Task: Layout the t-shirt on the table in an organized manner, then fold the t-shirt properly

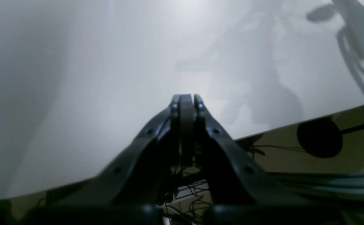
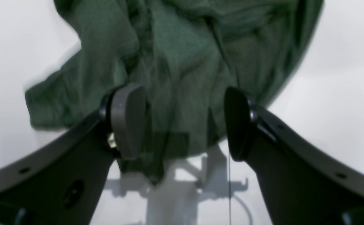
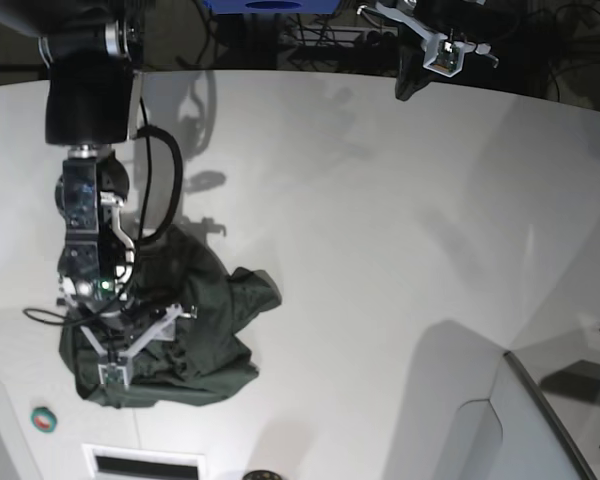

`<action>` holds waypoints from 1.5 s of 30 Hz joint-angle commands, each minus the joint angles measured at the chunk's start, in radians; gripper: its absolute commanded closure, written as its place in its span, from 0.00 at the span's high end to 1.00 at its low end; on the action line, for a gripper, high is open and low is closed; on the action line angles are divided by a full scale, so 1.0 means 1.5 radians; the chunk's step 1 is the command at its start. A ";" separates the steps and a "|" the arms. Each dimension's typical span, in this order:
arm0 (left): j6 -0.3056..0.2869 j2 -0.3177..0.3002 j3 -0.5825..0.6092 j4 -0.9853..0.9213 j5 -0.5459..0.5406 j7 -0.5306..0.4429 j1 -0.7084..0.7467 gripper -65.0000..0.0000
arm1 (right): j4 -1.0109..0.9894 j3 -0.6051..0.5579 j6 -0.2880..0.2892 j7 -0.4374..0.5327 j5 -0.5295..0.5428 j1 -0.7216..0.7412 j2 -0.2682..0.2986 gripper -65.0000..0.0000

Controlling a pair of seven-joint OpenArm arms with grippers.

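Note:
The dark green t-shirt (image 3: 205, 335) lies crumpled in a heap on the glossy white table (image 3: 380, 220), at the near left in the base view. My right gripper (image 3: 145, 345) hovers low over the heap's left part, open. In the right wrist view its fingers (image 2: 129, 118) stand wide apart with the t-shirt (image 2: 182, 62) between and beyond them, and the right gripper (image 2: 182, 122) holds nothing. My left gripper (image 3: 430, 55) hangs at the table's far edge, away from the shirt. In the left wrist view the left gripper (image 1: 186, 100) is shut and empty above bare table (image 1: 107, 78).
A raised grey-white panel with a dark edge (image 3: 540, 420) stands at the near right. A small green and red button (image 3: 43, 418) and a slot (image 3: 145, 465) sit at the near left edge. Cables and dark gear (image 1: 319, 140) lie beyond the table's edge.

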 commanded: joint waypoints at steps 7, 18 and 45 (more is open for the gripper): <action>0.004 -0.002 -0.001 0.007 -0.001 -0.014 -0.009 0.00 | -0.131 0.000 -0.001 0.058 -0.003 0.081 0.004 0.58; 0.004 -0.002 -0.001 -0.005 -0.002 -0.013 -0.028 0.00 | -0.091 0.001 -0.001 0.061 -0.001 0.036 0.003 0.00; 0.004 0.029 -0.003 -0.020 0.005 0.096 -0.107 0.00 | 0.187 0.209 -0.001 0.061 0.132 -0.381 0.026 0.00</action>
